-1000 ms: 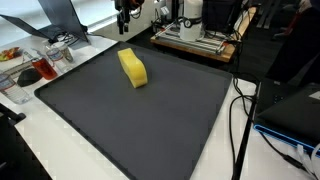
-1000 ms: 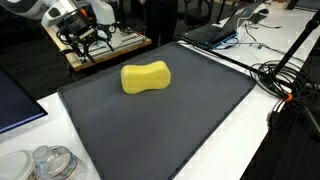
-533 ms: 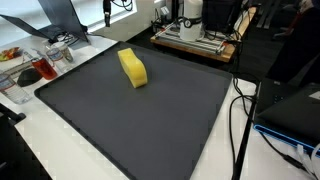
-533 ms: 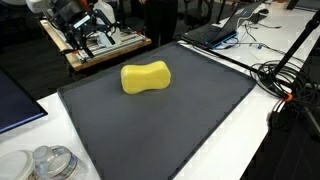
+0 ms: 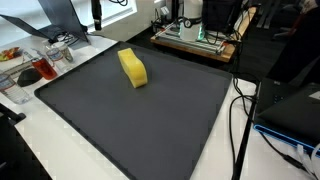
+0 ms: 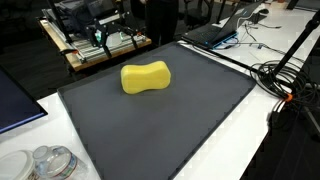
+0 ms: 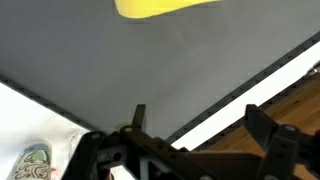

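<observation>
A white counter (image 5: 35, 140) is covered by a dark grey mat (image 5: 150, 115). A yellow sponge (image 5: 132, 67) is seen lying on the mat's far half in both exterior views. The gripper (image 7: 200, 130) is held well apart from the sponge, its fingers (image 7: 258, 120) spread wide and empty.

Robotiq gripper (image 7: 195, 113) comes into wrist view from the bottom, jaws spread wide apart. Both dark fingers (image 7: 258, 120) reach fwd & up in that view. In an exterior view only the gripper's lower end (image 5: 97, 14) shows, at top edge, held high, pointing down.
</observation>
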